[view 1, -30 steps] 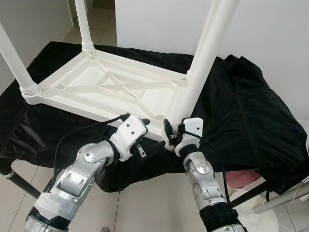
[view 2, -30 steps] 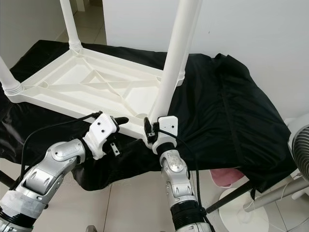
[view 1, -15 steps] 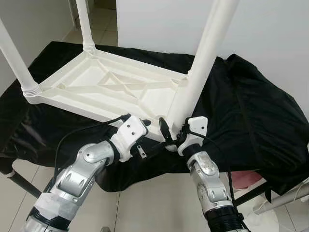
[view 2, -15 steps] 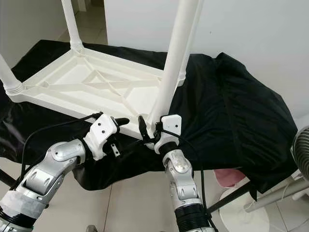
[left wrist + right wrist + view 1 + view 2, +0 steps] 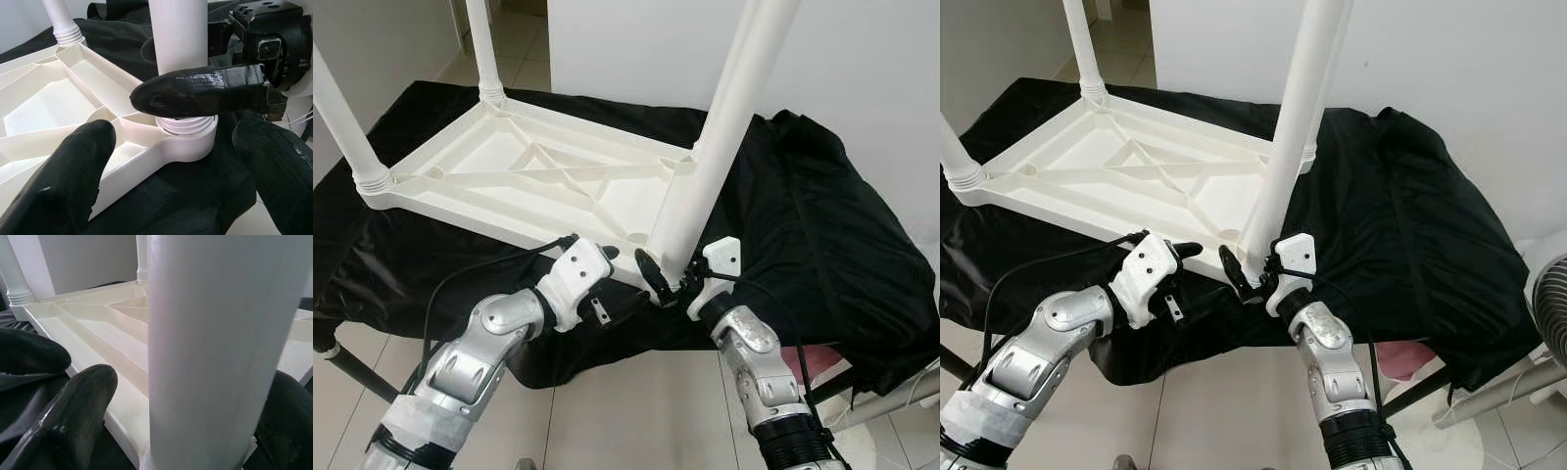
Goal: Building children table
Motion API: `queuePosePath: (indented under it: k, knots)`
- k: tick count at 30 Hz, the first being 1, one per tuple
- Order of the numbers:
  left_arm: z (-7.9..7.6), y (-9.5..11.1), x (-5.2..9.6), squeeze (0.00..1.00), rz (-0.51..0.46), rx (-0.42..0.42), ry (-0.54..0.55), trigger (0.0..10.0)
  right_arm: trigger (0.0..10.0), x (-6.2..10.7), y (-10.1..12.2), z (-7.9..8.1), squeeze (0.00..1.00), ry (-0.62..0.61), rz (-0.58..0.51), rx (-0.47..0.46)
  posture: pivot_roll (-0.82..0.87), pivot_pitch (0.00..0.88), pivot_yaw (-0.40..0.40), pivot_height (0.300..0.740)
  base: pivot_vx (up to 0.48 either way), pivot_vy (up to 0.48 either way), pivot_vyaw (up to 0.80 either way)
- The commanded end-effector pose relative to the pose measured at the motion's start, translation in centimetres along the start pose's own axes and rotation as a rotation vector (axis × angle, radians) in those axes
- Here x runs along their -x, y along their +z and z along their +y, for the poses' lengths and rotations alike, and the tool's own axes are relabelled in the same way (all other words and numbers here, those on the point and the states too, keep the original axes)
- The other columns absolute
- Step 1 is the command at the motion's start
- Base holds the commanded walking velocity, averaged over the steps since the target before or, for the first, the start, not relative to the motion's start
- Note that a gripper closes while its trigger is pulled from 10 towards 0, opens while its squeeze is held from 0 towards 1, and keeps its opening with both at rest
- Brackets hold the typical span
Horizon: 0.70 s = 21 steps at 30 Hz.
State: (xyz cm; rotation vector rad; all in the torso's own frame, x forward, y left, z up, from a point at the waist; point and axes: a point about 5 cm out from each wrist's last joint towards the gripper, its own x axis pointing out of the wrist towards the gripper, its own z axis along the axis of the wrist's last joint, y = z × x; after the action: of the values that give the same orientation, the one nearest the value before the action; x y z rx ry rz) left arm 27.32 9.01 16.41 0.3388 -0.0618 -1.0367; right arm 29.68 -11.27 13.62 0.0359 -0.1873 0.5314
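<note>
White plastic everywhere on that black-draped table (image 5: 822, 245): the children's table top (image 5: 524, 176) lies upside down on the cloth, ribbed underside up. Starting at the left, two screwed-in legs rise from the far-left corners, one at the near-left edge (image 5: 347, 127) and one further back (image 5: 481, 49).

Moving inward, the left hand (image 5: 592, 269) sits at the near edge of the top, just beside the near-right corner socket. Its fingers are apart and clamp nothing; in the left wrist view one finger (image 5: 78, 171) rests low against the rim, and the socket collar lies between the two.

Next comes the near-right leg (image 5: 720, 137), standing upright with its long axis vertical and its threaded foot seated in the corner socket (image 5: 188, 134). A fourth leg stands behind it at the far-right corner, mostly hidden.

The right hand (image 5: 668, 279) is at the base of that near leg, fingers spread on either side of the tube; I can't tell whether they are pressing it. In the right wrist view the leg (image 5: 215, 352) stands right between the fingers (image 5: 73, 406).

So the leg sits directly ahead of the right hand, which is the nearer one. I'd guess the job in hand is twisting it tight about its upright axis while the left steadies the top.
</note>
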Motion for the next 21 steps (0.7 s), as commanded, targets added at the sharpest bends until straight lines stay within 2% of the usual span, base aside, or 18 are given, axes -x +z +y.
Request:
queuePosePath:
  k: [1,10,18,21]
  knots:
    - [-0.1,0.0,0.0,0.0,0.005,-0.001,-0.004,10.0,10.0,0.2,0.0,-0.7,0.0,-0.013,-0.001,0.017,0.04,0.049,-0.09,0.74,0.0,0.0,0.0]
    - [0.0,0.1,-0.1,0.0,0.001,0.002,0.002,10.0,10.0,0.7,-0.2,-1.2,0.0,0.003,0.009,0.043,0.03,0.041,-0.083,0.74,0.0,0.0,0.0]
    - [-0.3,0.0,-0.6,0.0,-0.002,0.003,-0.01,10.0,10.0,1.2,-0.2,-1.1,0.0,0.154,0.024,0.022,0.02,0.017,-0.088,0.74,0.0,0.0,0.0]
    - [-0.2,0.0,-0.5,0.0,-0.002,0.001,-0.003,10.0,10.0,1.1,-0.3,-1.2,0.0,0.169,0.027,0.019,0.02,0.012,-0.09,0.74,0.0,0.0,0.0]
